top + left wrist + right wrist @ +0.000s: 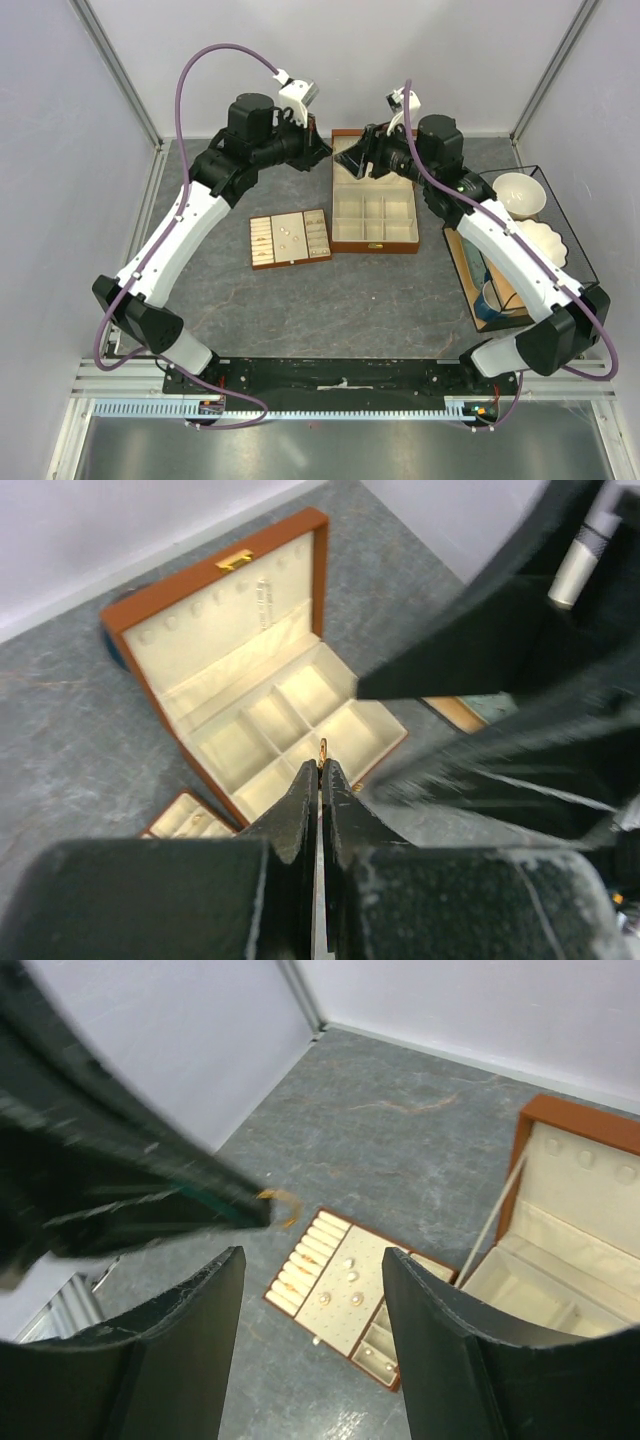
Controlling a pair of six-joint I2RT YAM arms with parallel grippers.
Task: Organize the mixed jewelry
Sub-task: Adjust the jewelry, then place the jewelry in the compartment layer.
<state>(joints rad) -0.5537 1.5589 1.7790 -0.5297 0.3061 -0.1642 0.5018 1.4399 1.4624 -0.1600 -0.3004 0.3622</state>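
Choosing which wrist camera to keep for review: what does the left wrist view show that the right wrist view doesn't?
Only the left wrist view: the wooden box with its gold clasp and most of its compartments. Only the right wrist view: pale studs lying on the slotted tray. Both: the two grippers, the ring at the left gripper's tip, the box, and the tray, though the left wrist view catches only a tray corner.

No legible text, labels, brands or numbers in any view. Checked box (375, 248) and tray (262, 240): nothing readable on either.
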